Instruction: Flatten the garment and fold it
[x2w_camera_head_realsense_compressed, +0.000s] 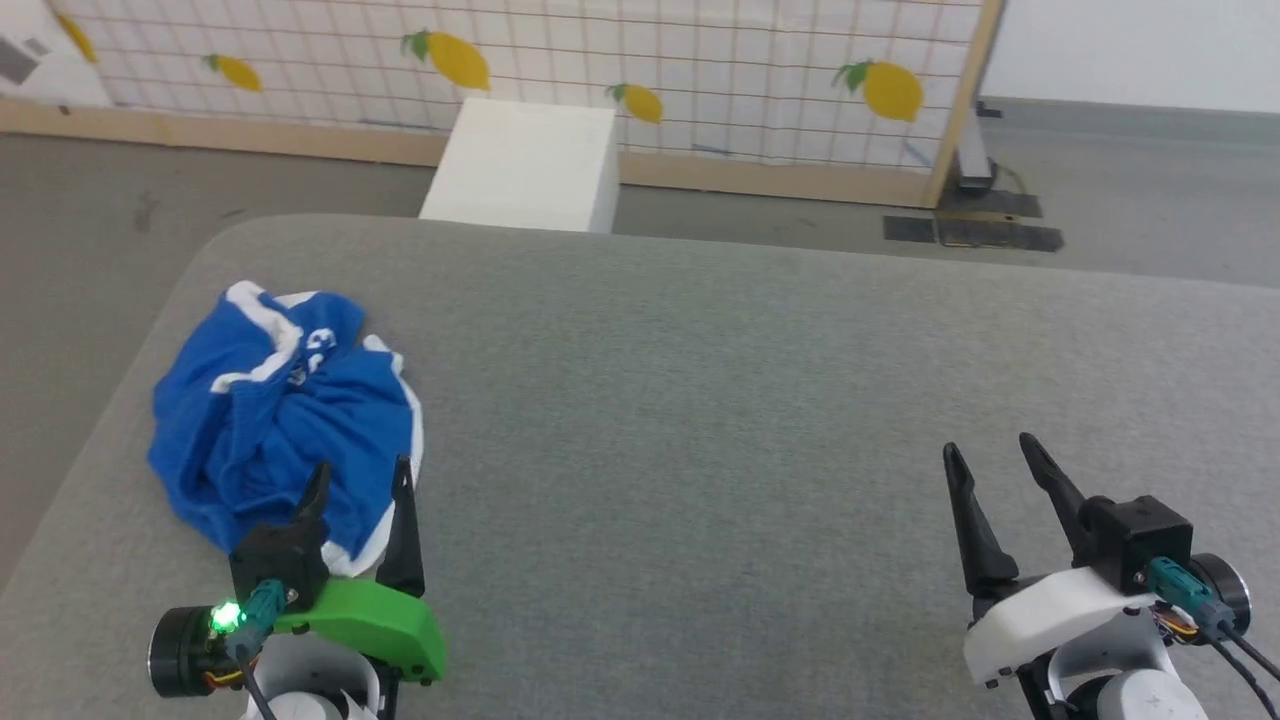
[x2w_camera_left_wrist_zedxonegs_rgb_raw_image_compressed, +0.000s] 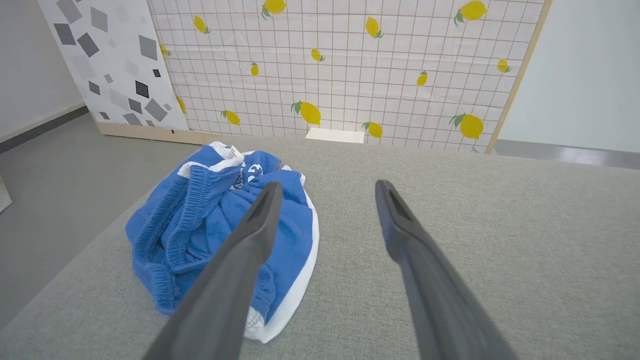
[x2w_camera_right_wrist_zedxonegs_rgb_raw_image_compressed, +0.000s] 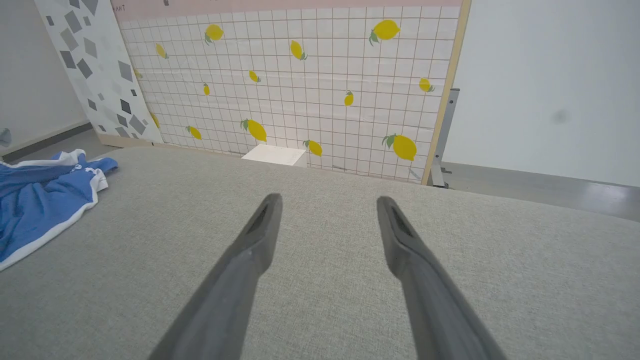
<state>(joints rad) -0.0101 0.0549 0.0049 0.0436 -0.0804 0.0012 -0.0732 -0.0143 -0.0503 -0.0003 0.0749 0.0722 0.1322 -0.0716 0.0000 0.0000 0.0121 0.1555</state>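
The garment (x2w_camera_head_realsense_compressed: 270, 420) is a crumpled heap of royal-blue fabric with white trim, lying at the left of the grey padded surface (x2w_camera_head_realsense_compressed: 720, 420). It also shows in the left wrist view as the garment (x2w_camera_left_wrist_zedxonegs_rgb_raw_image_compressed: 200, 225) and at the left edge of the right wrist view as the garment (x2w_camera_right_wrist_zedxonegs_rgb_raw_image_compressed: 35, 200). My left gripper (x2w_camera_head_realsense_compressed: 360, 470) hovers at the heap's near edge, open, with nothing between its fingers. Far off to the right my right gripper (x2w_camera_head_realsense_compressed: 990, 450) stands open over bare surface.
Beyond the surface's far edge stands a white box (x2w_camera_head_realsense_compressed: 525, 165) on the grey floor. A lemon-patterned panel (x2w_camera_head_realsense_compressed: 600, 70) with a wooden frame closes the back. The surface's left edge (x2w_camera_head_realsense_compressed: 130, 340) curves away close to the garment.
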